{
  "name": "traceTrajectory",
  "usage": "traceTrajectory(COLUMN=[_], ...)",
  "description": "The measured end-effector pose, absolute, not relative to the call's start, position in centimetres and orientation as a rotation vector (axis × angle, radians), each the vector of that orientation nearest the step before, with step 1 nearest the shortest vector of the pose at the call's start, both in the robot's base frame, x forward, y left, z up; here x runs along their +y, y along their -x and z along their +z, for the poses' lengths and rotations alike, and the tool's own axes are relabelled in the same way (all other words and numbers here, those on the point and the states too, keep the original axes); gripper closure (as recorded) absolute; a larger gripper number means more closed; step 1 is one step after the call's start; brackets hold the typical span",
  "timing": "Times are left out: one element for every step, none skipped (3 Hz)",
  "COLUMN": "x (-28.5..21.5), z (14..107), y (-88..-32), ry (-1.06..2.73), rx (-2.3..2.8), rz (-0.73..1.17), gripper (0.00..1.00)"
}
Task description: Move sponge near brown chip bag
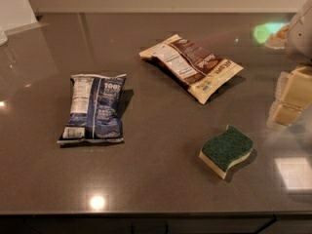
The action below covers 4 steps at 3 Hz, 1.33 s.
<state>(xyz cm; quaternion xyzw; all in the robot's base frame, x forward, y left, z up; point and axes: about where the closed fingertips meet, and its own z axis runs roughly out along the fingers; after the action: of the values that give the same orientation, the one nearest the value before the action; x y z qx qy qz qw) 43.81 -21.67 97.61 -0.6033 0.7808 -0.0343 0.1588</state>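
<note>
Sponge (227, 150) on a dark surface (156, 184), gripper (291, 97) nearby.
The gripper hangs right of the sponge, apart from it; the brown chip bag (192, 66) lies beyond the sponge. Whether the jaws are apart cannot be told.

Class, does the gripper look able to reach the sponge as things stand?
Probably yes. The gripper hangs at the right edge, close to the sponge, with only bare counter between them.
</note>
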Motion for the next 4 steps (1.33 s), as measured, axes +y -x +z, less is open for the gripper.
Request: traceTrajectory(x=[-21.7,-21.6,-21.2,-20.8], z=[97.6,97.2,95.2,92.9], y=[-43.8,-43.5,-42.4,-41.0], ry=[1.725,1.765,1.862,1.928], rx=[2.232,2.198,2.123,2.063], rz=[-0.098,-0.051,0.065,0.173], gripper=[0.00,0.00,0.00,0.00])
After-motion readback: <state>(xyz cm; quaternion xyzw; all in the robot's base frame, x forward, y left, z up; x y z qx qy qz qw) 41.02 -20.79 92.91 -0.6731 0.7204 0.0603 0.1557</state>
